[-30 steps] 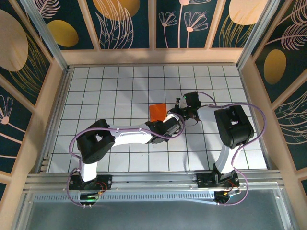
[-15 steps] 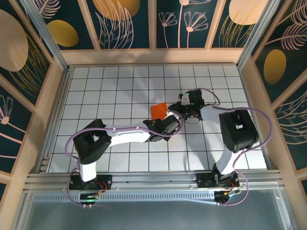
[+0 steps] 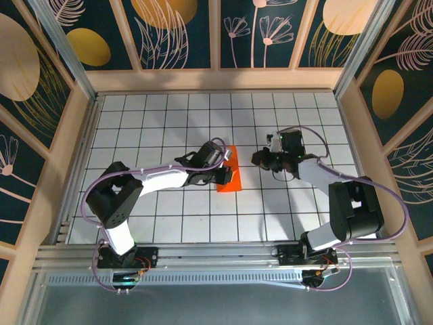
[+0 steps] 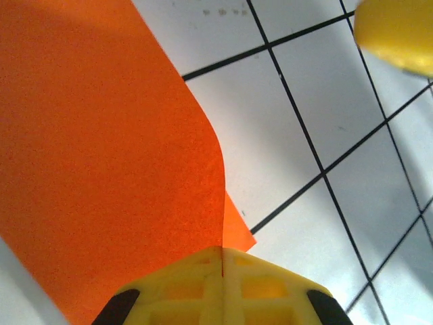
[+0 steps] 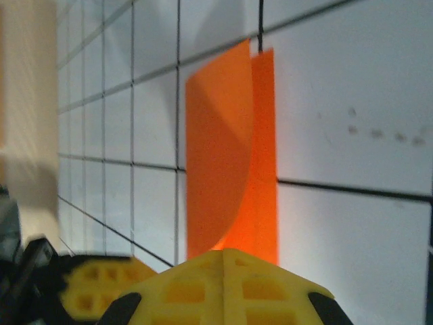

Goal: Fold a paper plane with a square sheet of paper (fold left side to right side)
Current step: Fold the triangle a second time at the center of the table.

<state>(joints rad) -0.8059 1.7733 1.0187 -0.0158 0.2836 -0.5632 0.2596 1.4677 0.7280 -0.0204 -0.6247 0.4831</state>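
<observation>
The square sheet of paper is bright orange and lies near the middle of the table as a narrow folded strip. One flap curls up off the layer below it. My left gripper sits over the strip's left side, shut on the edge of the raised flap, which runs straight into the seam between its yellow fingers. My right gripper is shut with nothing in it, about one tile to the right of the paper. In the right wrist view the paper stands just beyond its closed tips.
White gridded tiles cover the table, with wooden walls on three sides and a metal rail along the near edge. The left gripper's yellow fingers show low on the left in the right wrist view. Both arms reach toward the centre.
The left gripper has turned almost on the spot, and the paper now lies as a longer strip. The right gripper has drawn back to the right, off the paper.
</observation>
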